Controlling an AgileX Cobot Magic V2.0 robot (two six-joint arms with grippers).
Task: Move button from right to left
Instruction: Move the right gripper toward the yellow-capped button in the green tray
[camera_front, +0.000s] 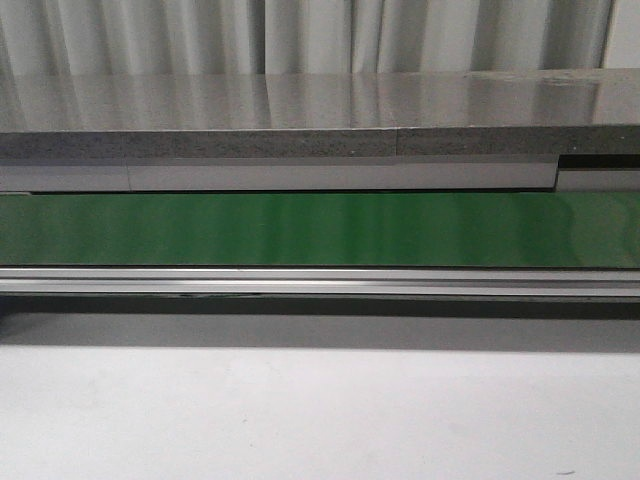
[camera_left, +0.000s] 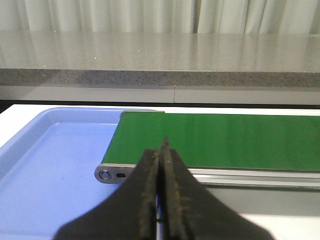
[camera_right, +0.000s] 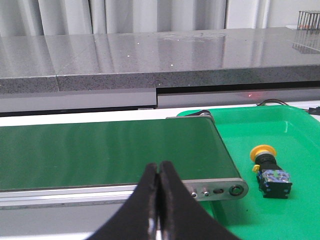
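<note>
The button, with a yellow mushroom cap and a black body, lies on its side in the green tray beyond the belt's right end, in the right wrist view only. My right gripper is shut and empty, in front of the green belt and to the left of the button. My left gripper is shut and empty, in front of the belt's left end, beside the blue tray. The front view shows the belt but no gripper and no button.
A grey stone counter runs behind the belt, with curtains behind it. The belt's aluminium frame rail runs along the near side. White table surface lies in front.
</note>
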